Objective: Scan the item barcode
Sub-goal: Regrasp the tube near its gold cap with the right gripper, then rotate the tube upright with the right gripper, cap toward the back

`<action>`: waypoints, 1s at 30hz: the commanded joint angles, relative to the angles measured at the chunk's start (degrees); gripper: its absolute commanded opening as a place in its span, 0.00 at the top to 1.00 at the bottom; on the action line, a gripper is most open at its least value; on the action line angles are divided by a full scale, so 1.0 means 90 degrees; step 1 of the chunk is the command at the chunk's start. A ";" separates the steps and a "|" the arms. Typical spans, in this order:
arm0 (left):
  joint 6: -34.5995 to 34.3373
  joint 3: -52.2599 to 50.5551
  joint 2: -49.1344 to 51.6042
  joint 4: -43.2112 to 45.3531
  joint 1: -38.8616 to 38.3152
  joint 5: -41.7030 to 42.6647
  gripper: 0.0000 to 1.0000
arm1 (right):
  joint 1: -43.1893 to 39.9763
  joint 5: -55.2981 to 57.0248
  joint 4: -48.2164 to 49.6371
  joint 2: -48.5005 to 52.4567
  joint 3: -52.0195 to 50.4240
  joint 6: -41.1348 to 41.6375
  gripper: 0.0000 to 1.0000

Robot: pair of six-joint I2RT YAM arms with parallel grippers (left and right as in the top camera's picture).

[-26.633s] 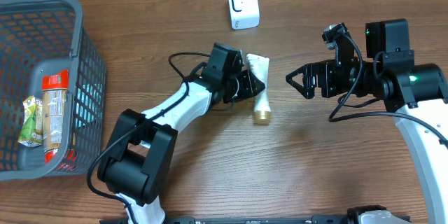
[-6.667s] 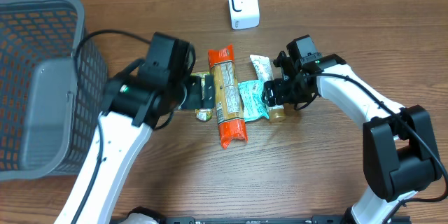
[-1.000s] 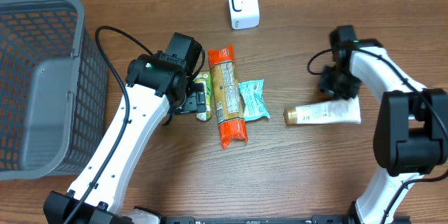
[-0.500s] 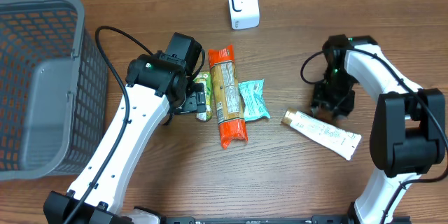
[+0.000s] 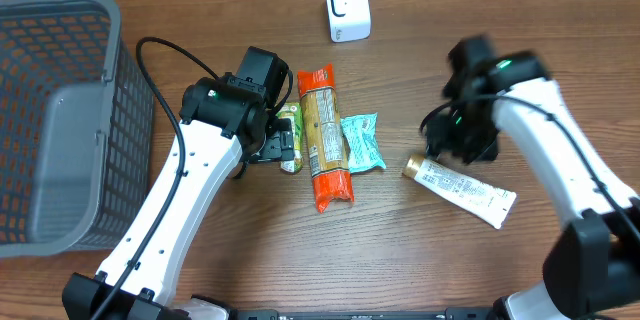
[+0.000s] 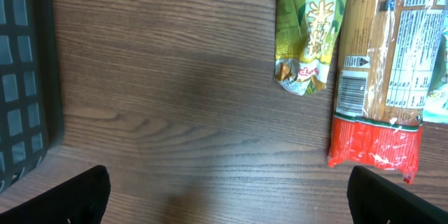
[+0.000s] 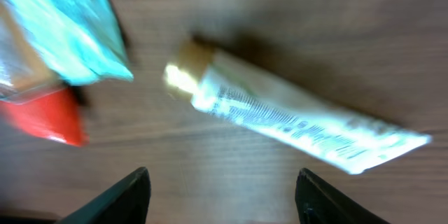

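Observation:
A white tube with a gold cap lies slanted on the wood at the right, also seen in the right wrist view. My right gripper hovers just above its cap end, blurred. In its own view the right gripper is open with only bare table between the fingers. The white scanner stands at the back. My left gripper sits open beside a green tea packet and holds nothing. A long pasta pack shows a barcode label.
A grey basket fills the left side; its wall shows in the left wrist view. A teal packet lies beside the pasta pack. The left arm's cable loops over the table behind it.
The right gripper opened and let go of the tube, which now rests slanted on the table. The right arm has shifted down. The left arm has moved and risen.

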 commanded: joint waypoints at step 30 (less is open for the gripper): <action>-0.0136 -0.0029 0.0027 0.0007 -0.0002 -0.0083 0.01 | 0.0114 0.0772 0.3772 0.0114 -0.1627 0.1396 0.28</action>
